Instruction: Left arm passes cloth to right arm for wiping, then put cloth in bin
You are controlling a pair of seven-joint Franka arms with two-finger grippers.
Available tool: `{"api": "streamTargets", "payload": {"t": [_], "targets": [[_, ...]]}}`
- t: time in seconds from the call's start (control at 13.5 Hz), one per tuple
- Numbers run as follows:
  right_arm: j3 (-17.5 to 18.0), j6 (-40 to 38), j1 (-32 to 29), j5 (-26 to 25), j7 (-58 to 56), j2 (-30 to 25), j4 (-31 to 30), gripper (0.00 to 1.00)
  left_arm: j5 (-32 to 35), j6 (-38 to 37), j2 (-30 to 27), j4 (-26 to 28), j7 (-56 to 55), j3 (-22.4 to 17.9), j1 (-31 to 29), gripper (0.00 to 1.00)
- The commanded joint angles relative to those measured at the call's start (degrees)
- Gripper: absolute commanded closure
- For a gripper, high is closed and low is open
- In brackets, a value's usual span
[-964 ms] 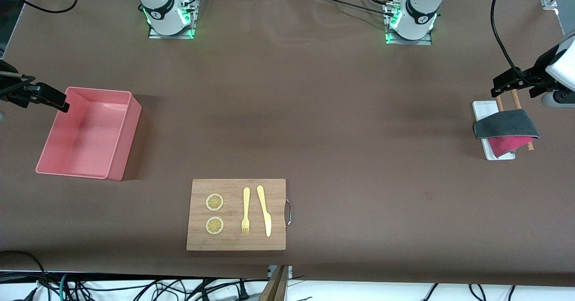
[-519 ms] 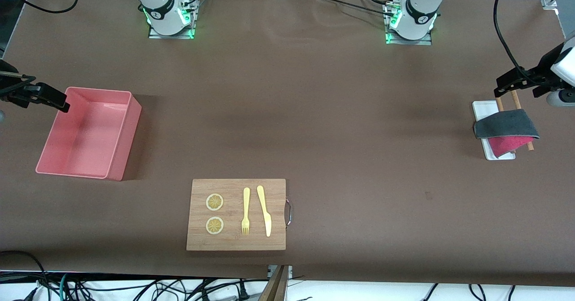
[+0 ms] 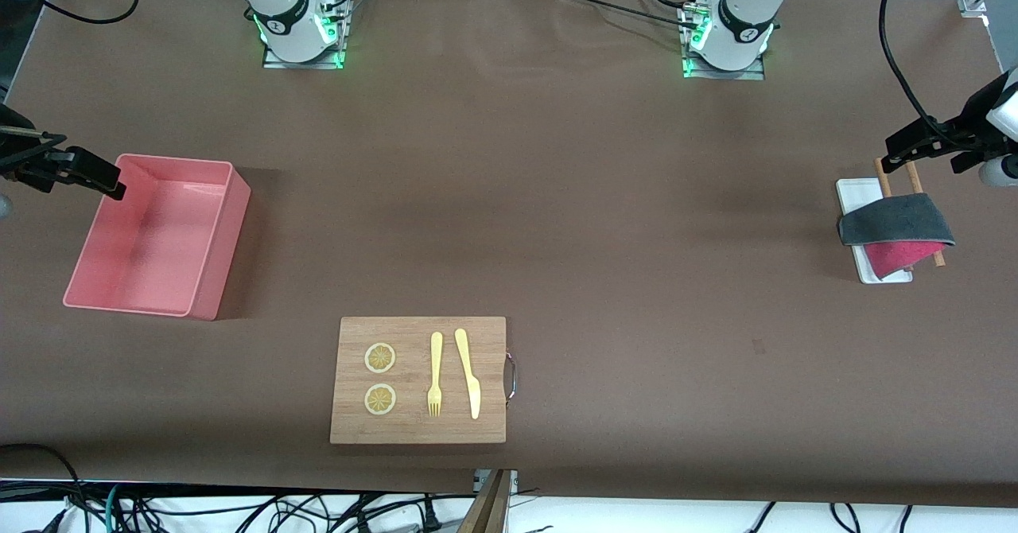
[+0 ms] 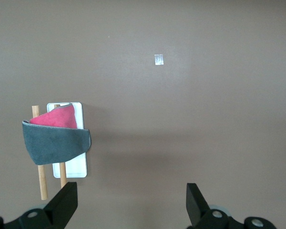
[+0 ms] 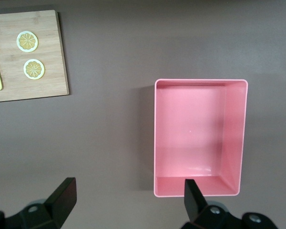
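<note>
The cloth (image 3: 895, 224) hangs folded over two wooden rods (image 3: 880, 173) on a flat white tray (image 3: 852, 196) at the left arm's end of the table, grey face up and crimson face showing below. It also shows in the left wrist view (image 4: 55, 143). My left gripper (image 3: 907, 143) is open and empty, up in the air over the table beside the tray; it also shows in its own wrist view (image 4: 132, 200). The salmon-pink bin (image 3: 233, 215) stands empty at the right arm's end. My right gripper (image 3: 107, 185) is open and empty over the table beside the bin (image 5: 236, 133), and it shows in its wrist view (image 5: 128, 195).
A wooden cutting board (image 3: 417, 429) lies near the front edge with two lemon slices (image 3: 380, 358), a yellow fork (image 3: 435, 374) and a yellow knife (image 3: 469, 374). The board also shows in the right wrist view (image 5: 43, 71). A small white mark (image 4: 158, 59) is on the table.
My left gripper has barely moved. The right arm, cloth and bin have not moved.
</note>
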State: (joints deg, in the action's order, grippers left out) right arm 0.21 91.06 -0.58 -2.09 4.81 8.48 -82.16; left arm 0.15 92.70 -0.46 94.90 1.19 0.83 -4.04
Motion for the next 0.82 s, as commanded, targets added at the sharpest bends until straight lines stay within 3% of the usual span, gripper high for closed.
{"api": "streamTargets", "payload": {"t": [0.0,0.74], "targets": [[0.14,0.00,-0.30,0.68,0.73,-0.13,0.33,0.00,-0.06,-0.77,1.08,-1.92,-0.22,0.13,-0.09,0.00],[0.05,1.14,-0.39,0.77,0.73,-0.04,0.33,0.00,-0.06,-0.77,1.43,-2.44,-0.31,0.04,-0.09,0.00]]}}
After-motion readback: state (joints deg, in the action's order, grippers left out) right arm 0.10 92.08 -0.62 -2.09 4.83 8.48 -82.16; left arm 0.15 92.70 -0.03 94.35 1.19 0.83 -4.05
